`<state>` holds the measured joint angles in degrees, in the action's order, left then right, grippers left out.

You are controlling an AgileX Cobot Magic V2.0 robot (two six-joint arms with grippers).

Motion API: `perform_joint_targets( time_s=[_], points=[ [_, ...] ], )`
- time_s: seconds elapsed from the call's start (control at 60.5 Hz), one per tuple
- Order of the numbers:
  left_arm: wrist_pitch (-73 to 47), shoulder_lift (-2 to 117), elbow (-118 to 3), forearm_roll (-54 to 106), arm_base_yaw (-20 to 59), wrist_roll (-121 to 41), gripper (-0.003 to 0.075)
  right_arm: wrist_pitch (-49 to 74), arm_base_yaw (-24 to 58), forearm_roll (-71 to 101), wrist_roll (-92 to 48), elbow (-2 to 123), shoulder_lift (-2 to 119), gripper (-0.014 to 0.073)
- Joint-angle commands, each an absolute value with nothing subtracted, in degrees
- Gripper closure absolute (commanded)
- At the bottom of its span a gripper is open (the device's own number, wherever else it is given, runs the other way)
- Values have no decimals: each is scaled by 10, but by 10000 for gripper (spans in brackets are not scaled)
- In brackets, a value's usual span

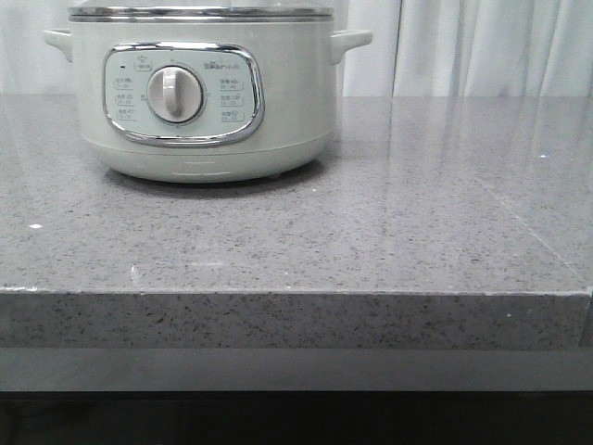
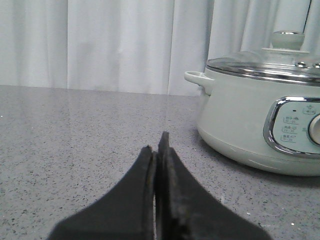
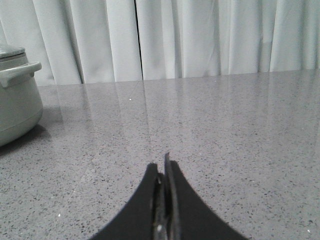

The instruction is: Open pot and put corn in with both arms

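The pale mint-white pot (image 1: 199,93) stands at the back left of the grey stone counter, control dial facing me. Its glass lid with a knob (image 2: 287,39) sits on the steel rim, seen in the left wrist view, where the pot (image 2: 250,120) is to the right of my fingers. The pot's side handle (image 3: 17,72) shows at the edge of the right wrist view. My left gripper (image 2: 157,145) is shut and empty, low over the counter. My right gripper (image 3: 162,167) is shut and empty, over bare counter. The corn is out of view. Neither gripper shows in the front view.
The grey speckled counter (image 1: 389,232) runs to a front edge (image 1: 296,292) close to the camera. White curtains (image 1: 482,46) hang behind it.
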<state>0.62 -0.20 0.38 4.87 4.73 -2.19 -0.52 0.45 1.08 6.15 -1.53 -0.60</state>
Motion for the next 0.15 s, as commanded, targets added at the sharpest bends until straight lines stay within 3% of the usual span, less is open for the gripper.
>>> perform_joint_targets(
  time_s=[0.0, 0.132],
  points=[
    [50, -13, 6, 54, 46, -19, 741, -54, 1, 4, 63, -16, -19, 661],
    [50, -13, 6, 54, 46, -19, 741, -54, 1, 4, 63, -16, -19, 661]
  ],
)
